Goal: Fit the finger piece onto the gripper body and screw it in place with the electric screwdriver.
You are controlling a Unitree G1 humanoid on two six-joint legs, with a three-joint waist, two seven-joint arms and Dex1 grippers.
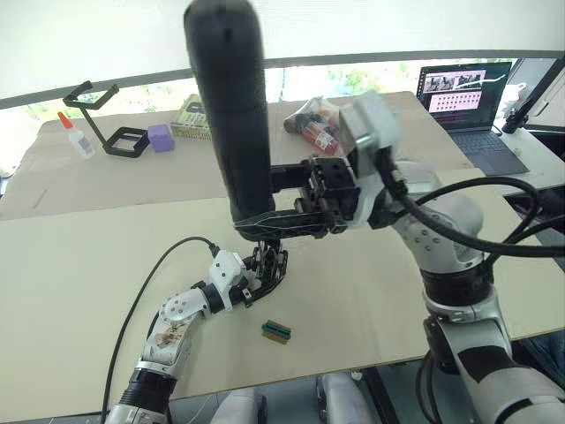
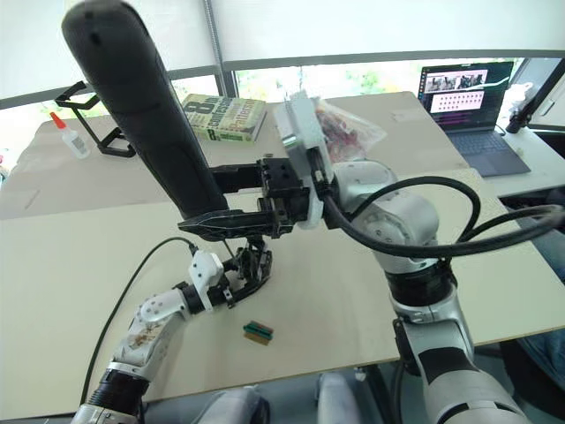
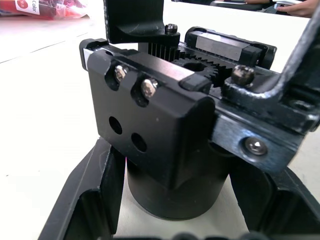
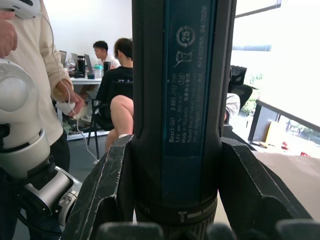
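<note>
Two grips: right gripper (image 2: 207, 223) clamps the heavy, rigid electric screwdriver (image 2: 141, 115) low; left gripper (image 2: 237, 284) pinches the gripper body (image 3: 165, 135) beneath it.

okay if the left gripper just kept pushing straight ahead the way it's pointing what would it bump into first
Nothing new: the left gripper is already shut on the gripper body, whose round base sits between its fingers. Beyond that, probably bare table; depth is unclear.

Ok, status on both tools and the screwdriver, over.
Right tool shut on electric screwdriver, bit down. Left tool shut on gripper body. Green-and-red block lies nearby.
</note>
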